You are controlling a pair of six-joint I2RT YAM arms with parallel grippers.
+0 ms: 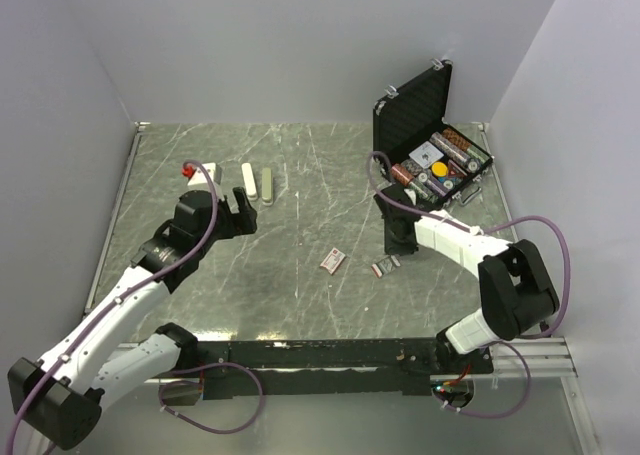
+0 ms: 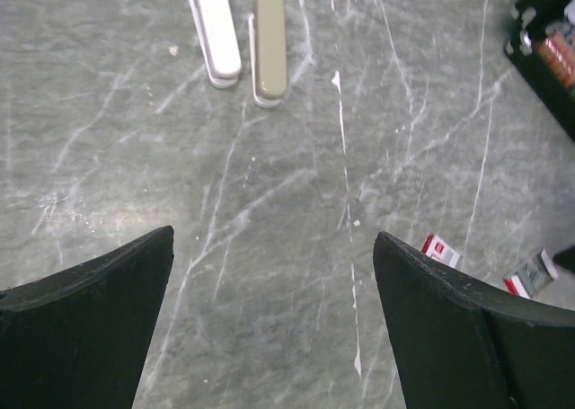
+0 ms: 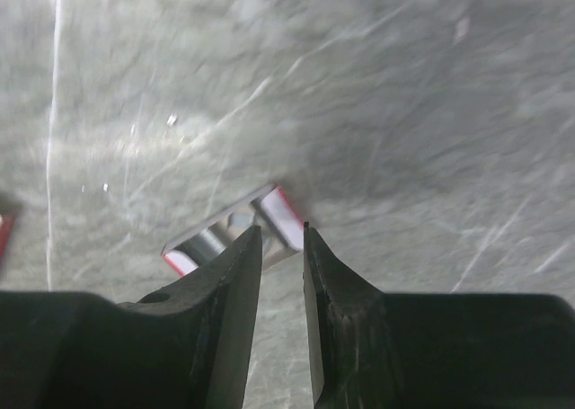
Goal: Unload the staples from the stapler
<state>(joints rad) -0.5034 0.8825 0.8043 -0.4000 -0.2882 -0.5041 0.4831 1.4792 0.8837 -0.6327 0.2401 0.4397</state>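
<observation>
Grey marbled counter (image 1: 300,285) carries the small red and silver box (image 3: 216,234). It lies in the front right part, just beyond the tips of the right fingers (image 3: 225,301), which stand slightly apart with nothing between them. The left fingers (image 2: 99,319) hang wide apart above the counter. The staples I cannot make out.

Lab-style robot test booth. Plain white walls (image 1: 300,45) boxing in grey marbled tabletop (image 1: 300,185); left arm (image 1: 112,310) and right arm (image 1: 450,240) bolted to rail (image 1: 330,354) at near edge; purple cables (image 1: 540,219) trailing.
</observation>
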